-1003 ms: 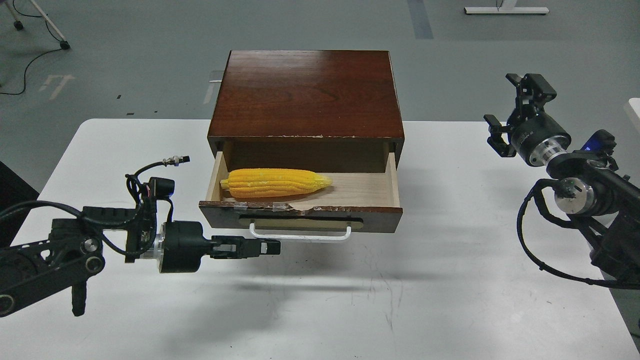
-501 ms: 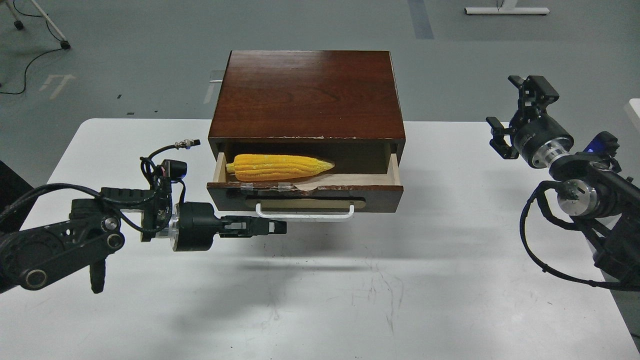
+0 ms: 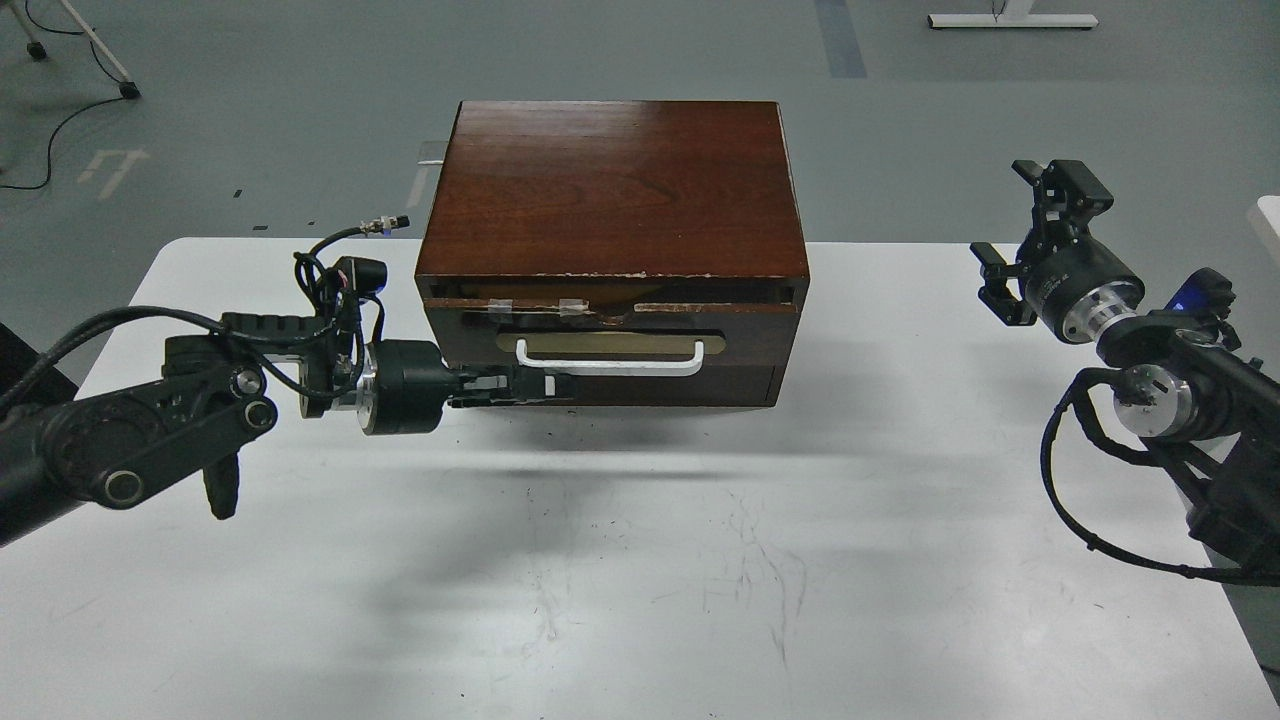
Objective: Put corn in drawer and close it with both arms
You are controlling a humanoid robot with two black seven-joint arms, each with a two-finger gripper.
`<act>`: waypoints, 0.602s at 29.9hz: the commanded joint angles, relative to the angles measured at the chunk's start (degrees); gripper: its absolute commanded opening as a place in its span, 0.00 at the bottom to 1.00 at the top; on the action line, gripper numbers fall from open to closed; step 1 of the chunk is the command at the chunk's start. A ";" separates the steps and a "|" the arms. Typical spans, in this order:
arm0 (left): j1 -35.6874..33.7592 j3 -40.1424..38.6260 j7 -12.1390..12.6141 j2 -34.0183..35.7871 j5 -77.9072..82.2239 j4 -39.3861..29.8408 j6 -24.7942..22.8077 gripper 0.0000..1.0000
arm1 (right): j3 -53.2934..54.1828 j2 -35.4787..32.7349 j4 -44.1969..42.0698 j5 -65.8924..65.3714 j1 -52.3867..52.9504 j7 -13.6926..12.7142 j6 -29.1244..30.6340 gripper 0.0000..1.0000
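Because its left hand presses fingers-together against the drawer front, below the handle, the drawer is nearly shut in the cabinet, presumably enclosing the unseen corn; the right hand hovers released, well apart above the tabletop.

We seem to be in a lab or robotics test space. Our white tabletop stands on a bare grey floor with painted markings. Beyond its far left corner a black cable trails past a wheeled stand leg, and beyond its far right corner sits a white furniture base.
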 commanded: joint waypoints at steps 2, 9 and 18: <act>-1.34 0.00 0.02 -1.91 -0.51 2.83 0.01 0.11 | -0.01 0.00 0.00 0.00 0.01 0.00 -0.01 0.98; -1.35 -0.09 0.02 -3.68 -0.51 5.29 0.01 0.12 | -0.01 -0.08 -0.08 0.00 0.01 0.00 -0.01 0.98; -1.61 0.00 0.02 -4.73 -0.51 7.49 0.01 0.14 | -0.10 0.00 0.00 0.00 0.01 -0.08 -0.01 0.98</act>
